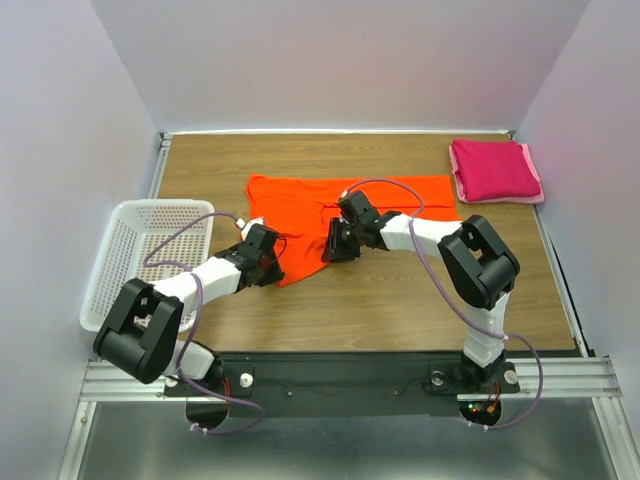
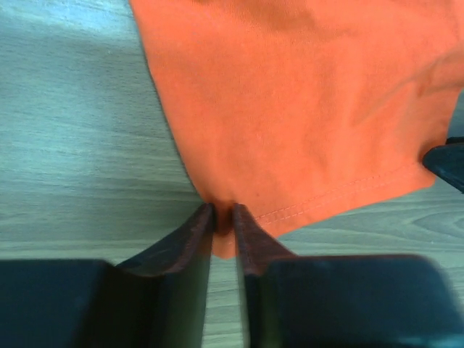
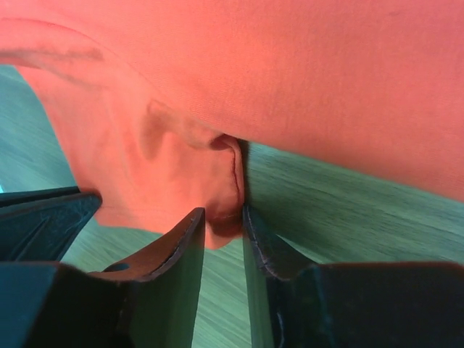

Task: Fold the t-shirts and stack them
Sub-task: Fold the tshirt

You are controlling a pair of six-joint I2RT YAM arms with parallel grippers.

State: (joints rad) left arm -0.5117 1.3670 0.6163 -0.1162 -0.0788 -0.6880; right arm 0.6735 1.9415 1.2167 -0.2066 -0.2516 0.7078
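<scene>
The orange t-shirt (image 1: 300,215) lies spread and mostly flat at the middle of the table (image 1: 400,310), its near edge drawn to a point on the left. The magenta t-shirt (image 1: 493,170) sits already folded at the far right corner, well apart from it.

The left gripper (image 2: 223,214) is nearly closed on the near left corner of the orange cloth, where the stitched hem meets the side edge. A sliver of fabric shows between the fingers. The right gripper (image 3: 223,217) is likewise pinched down on a small bunched lip of the same shirt's near edge, further right, with a thin gap filled by cloth. A white basket (image 1: 120,215) stands at the left and takes no part.

Assessment: the step in hand is the first fold of the orange shirt, with both near-edge grasps made. The next move appears to call for both arms to lift together and carry the near edge toward the far edge, keeping it taut and level. The right-hand pinch looks shallow and may slip.
</scene>
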